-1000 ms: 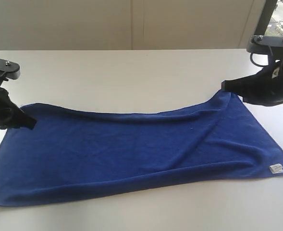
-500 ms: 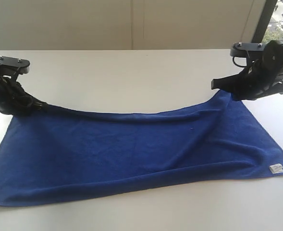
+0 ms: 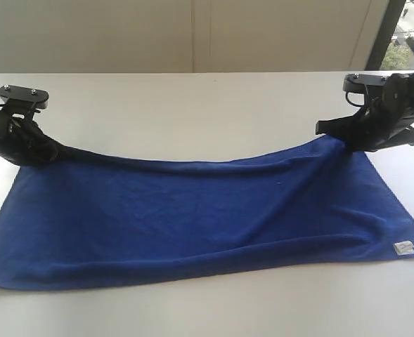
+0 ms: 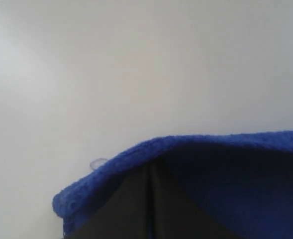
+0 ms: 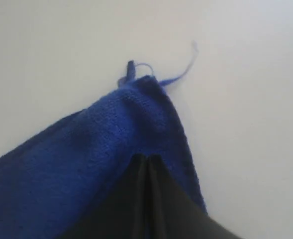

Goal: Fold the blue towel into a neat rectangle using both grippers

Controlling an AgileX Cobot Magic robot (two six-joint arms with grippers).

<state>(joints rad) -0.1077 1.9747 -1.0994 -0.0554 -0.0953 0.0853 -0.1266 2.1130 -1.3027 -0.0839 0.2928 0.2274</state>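
The blue towel [image 3: 199,217] lies spread lengthwise across the white table [image 3: 192,112], its far edge lifted at both ends and sagging in the middle. A small white label [image 3: 403,248] marks its near right corner. My left gripper [image 3: 48,151] is shut on the far left corner of the towel [image 4: 236,159]. My right gripper [image 3: 344,140] is shut on the far right corner, where loose threads stick out of the towel [image 5: 116,129]. In both wrist views the dark fingers [image 4: 148,199] [image 5: 146,189] press together with cloth draped round them.
A pale wall with a vertical seam [image 3: 192,35] runs behind the table. A dark window frame [image 3: 386,35] stands at the far right. Bare tabletop stretches beyond the towel's far edge and along the front.
Both grippers have come down at the towel's far corners. The left one sank and moved inward with its corner, and the far edge still sags between them.
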